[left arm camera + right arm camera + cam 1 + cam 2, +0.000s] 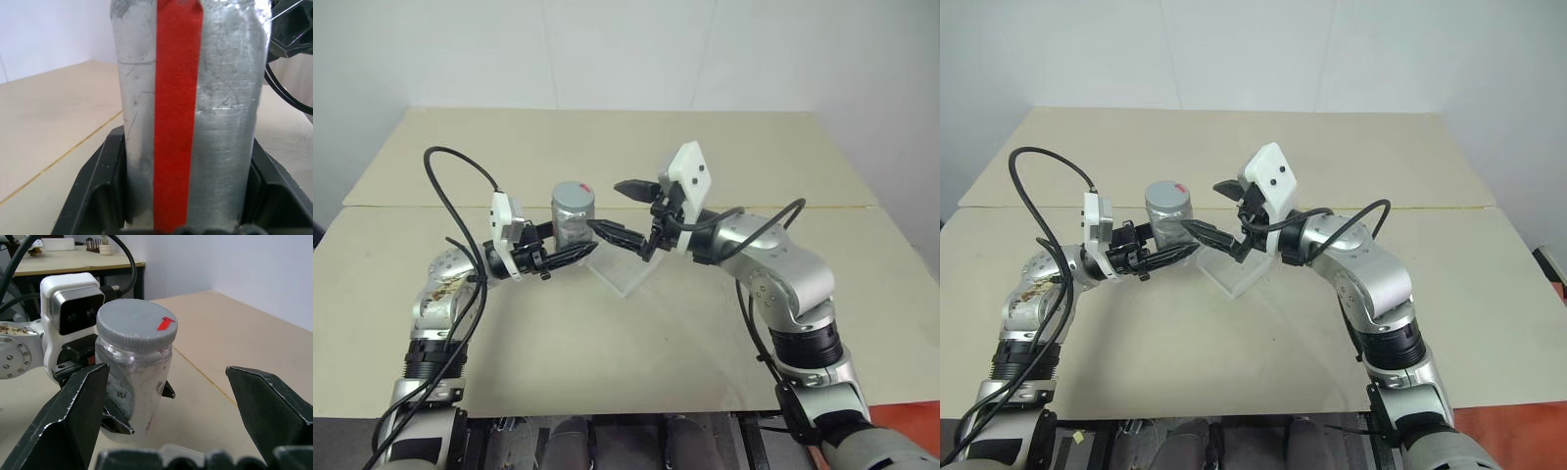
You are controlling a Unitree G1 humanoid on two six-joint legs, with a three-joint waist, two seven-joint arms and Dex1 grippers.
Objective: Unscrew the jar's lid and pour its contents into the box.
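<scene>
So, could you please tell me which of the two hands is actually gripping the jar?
The left hand: it is shut on the jar, while the right hand stands open beside the lid.

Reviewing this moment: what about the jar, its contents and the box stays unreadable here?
- Contents: not visible; the jar's silvery wall hides them in the right wrist view.
- Jar base and lid: cut off by the bottom and top edges in the left wrist view.
- Box: partly hidden behind the right hand in the eye views, so its inside cannot be read.
- Left hand contact: its fingers' hold sits behind the jar.
</scene>
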